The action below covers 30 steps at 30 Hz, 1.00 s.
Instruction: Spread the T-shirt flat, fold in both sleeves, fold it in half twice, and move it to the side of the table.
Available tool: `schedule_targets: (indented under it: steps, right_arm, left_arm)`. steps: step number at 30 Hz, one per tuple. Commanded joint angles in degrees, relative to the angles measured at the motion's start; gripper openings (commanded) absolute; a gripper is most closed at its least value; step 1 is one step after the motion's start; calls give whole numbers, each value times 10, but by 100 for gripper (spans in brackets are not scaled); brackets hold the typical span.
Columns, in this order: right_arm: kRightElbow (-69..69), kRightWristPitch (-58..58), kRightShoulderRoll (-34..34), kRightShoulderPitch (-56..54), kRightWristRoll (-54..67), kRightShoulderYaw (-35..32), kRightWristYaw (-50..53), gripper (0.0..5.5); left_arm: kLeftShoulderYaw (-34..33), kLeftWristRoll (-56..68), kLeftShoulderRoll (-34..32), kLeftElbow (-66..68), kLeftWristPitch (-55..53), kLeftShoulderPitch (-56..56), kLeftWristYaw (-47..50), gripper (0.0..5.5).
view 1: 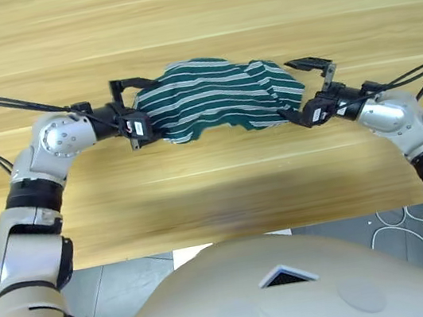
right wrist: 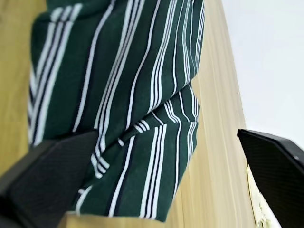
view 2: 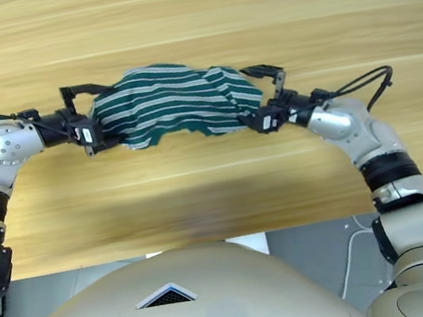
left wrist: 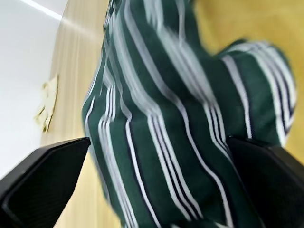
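Note:
A dark green T-shirt (view 1: 209,94) with white stripes lies bunched in a crumpled mound on the wooden table (view 1: 188,9). My left gripper (view 1: 151,108) is at the shirt's left end, open, with one finger beyond the cloth and one nearer me. My right gripper (view 1: 285,89) is at the shirt's right end, also open, straddling that edge. In the left wrist view, striped cloth (left wrist: 156,95) fills the gap between the two black fingers (left wrist: 47,175). The right wrist view shows the shirt (right wrist: 118,71) lying against one finger (right wrist: 57,166), the other finger standing clear of it.
Bare wood stretches far behind the shirt and to both sides. The table's front edge (view 1: 209,243) runs close to my body, with grey floor and a white cable (view 1: 391,226) below it.

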State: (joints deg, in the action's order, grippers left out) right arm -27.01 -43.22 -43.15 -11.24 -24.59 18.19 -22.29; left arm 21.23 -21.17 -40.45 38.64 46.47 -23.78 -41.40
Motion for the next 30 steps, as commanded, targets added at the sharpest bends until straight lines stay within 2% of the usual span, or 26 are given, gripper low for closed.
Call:
schedule_targets:
  steps: [1, 11, 16, 19, 26, 30]
  right_arm:
    - [-35, 48, -29, 14, -52, 8, -6, 540]
    - [-96, 71, -38, -17, -77, 19, 38, 540]
    - [-15, 21, -48, 21, 9, 5, -1, 540]
    - [43, 5, -61, 51, 64, -9, -29, 540]
    - [133, -10, -78, 99, 141, -65, -56, 540]
    - [168, -13, -84, 119, 169, -87, -71, 540]
  left_arm:
    - [43, -82, -31, 90, -22, 11, 14, 538]
    - [35, -32, -52, 104, 9, 25, 10, 538]
    - [33, 115, -74, 9, 45, 84, -90, 538]
    - [8, 188, -97, -39, 39, 100, -126, 538]
    - [-60, 172, -125, -61, 14, 94, -87, 538]
    - [-84, 237, -137, -133, 4, 133, -116, 538]
